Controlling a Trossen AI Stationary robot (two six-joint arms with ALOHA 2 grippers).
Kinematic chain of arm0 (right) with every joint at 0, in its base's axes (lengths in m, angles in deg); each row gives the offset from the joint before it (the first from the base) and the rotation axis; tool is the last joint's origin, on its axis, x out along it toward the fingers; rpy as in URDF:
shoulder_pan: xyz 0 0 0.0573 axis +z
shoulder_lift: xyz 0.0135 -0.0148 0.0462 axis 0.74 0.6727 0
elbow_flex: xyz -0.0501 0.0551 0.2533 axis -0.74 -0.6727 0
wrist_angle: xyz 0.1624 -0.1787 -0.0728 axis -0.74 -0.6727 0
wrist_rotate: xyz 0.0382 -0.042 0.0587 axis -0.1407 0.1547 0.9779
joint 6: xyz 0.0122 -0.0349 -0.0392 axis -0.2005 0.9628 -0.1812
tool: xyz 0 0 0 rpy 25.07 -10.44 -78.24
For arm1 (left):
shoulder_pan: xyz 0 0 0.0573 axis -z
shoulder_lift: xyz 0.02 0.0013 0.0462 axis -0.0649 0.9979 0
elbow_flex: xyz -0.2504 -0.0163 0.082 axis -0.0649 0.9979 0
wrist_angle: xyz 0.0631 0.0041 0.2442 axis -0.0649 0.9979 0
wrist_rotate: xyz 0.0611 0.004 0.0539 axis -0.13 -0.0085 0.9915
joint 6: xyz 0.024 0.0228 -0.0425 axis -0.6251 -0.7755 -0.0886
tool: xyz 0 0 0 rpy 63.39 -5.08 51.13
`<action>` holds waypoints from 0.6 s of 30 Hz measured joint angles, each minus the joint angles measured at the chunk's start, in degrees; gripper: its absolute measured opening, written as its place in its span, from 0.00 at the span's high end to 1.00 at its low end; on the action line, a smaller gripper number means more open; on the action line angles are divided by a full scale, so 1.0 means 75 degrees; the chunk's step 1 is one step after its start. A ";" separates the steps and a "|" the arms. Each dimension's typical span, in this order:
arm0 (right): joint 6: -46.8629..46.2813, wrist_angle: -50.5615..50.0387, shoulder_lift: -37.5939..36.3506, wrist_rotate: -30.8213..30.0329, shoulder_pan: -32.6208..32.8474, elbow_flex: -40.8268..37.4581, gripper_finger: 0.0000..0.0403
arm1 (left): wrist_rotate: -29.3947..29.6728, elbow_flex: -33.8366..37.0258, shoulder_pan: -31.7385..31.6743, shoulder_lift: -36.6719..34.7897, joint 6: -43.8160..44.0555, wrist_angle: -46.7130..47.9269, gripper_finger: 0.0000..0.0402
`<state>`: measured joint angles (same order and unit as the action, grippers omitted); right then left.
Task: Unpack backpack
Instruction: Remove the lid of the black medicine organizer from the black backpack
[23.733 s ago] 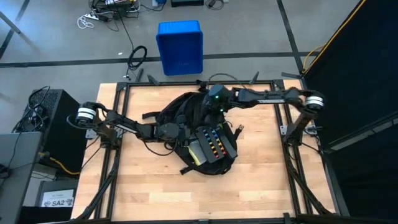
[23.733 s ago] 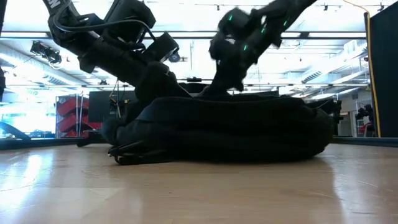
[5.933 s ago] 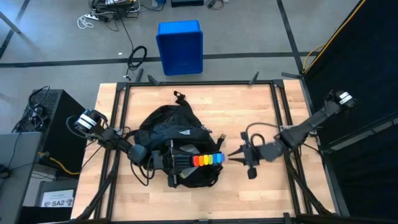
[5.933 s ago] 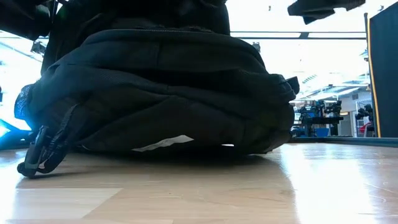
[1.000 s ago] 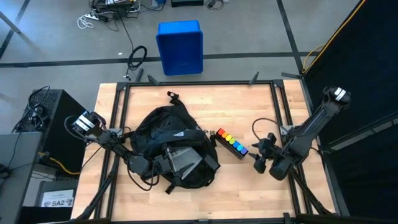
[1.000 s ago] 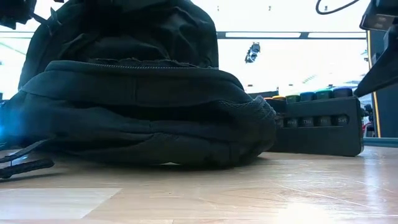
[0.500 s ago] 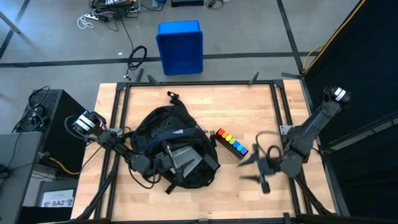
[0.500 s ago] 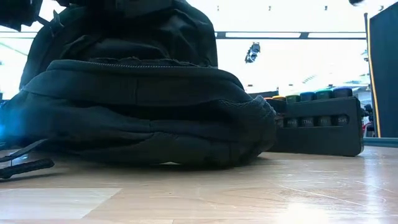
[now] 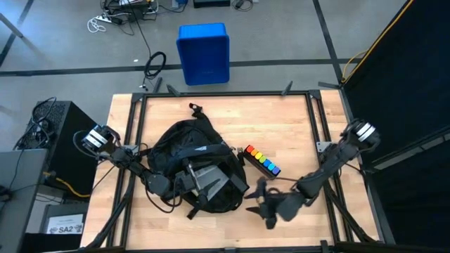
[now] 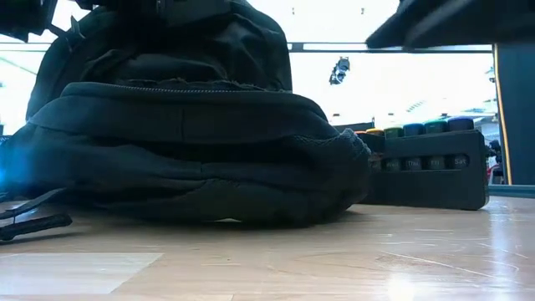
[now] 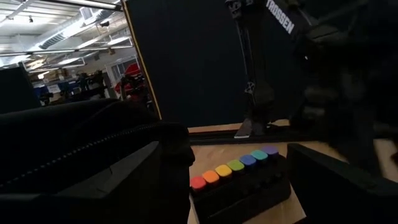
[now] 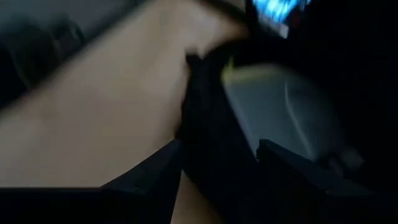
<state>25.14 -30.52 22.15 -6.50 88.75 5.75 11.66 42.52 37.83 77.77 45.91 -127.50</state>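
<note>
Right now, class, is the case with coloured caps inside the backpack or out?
Out. The case lies on the bare table beside the backpack.

Blk case w/ rainbow caps (image 9: 262,161) on table (image 9: 288,119); blue bin (image 9: 204,53) on floor.

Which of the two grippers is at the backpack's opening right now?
The left gripper, at the backpack; the right gripper hangs over bare table beside it.

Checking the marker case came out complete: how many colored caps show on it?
7, in one row along the black case on the table beside the backpack: red, orange, yellow, green, blue, teal, purple. None looks hidden.
</note>
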 joint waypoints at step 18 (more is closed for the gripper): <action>-0.1340 -0.2799 0.0969 0.0022 -0.0965 0.0992 0.73 | 0.0217 -0.0002 0.0287 0.0003 0.0267 0.0264 0.23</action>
<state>15.09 -51.51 29.42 -6.33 81.51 13.19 13.29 42.50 39.99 77.80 47.91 -125.52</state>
